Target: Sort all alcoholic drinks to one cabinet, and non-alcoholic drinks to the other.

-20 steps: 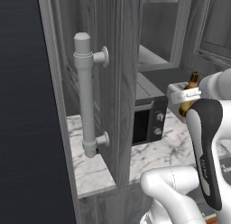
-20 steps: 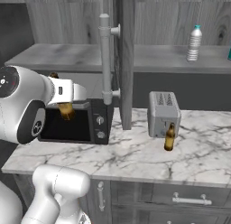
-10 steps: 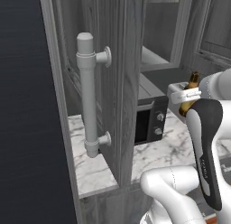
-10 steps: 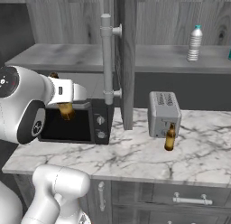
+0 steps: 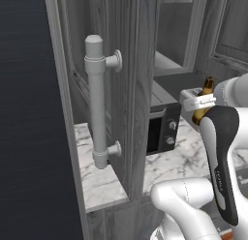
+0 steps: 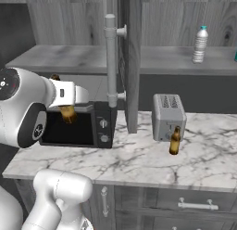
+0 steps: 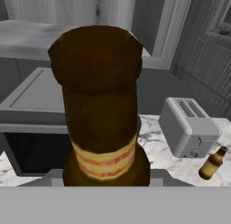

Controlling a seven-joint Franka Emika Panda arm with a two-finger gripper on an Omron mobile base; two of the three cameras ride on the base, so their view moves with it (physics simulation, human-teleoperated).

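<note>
My gripper (image 6: 69, 98) is shut on an amber-brown beer bottle (image 6: 68, 114), held upright above the left part of the counter, in front of the microwave. In the left base view the gripper (image 5: 198, 102) clamps the same bottle (image 5: 207, 86) just below its neck. Seen from the hand, that bottle (image 7: 101, 105) rises close in front with a striped label. A second beer bottle (image 6: 174, 141) stands on the counter against the toaster (image 6: 169, 117). The clear water bottle (image 6: 200, 44) stands on the right cabinet's shelf (image 6: 176, 62). The left cabinet's shelf (image 6: 65, 57) is bare.
An open cabinet door (image 6: 132, 62) with a thick pale bar handle (image 6: 111, 62) juts out over the counter between the two shelves, just right of the held bottle. A black microwave (image 6: 78, 127) sits below the gripper. The marble counter (image 6: 139, 159) has drawers beneath.
The whole picture has shifted slightly, so the camera moved a little. The gripper keeps the same hold on the beer bottle.
</note>
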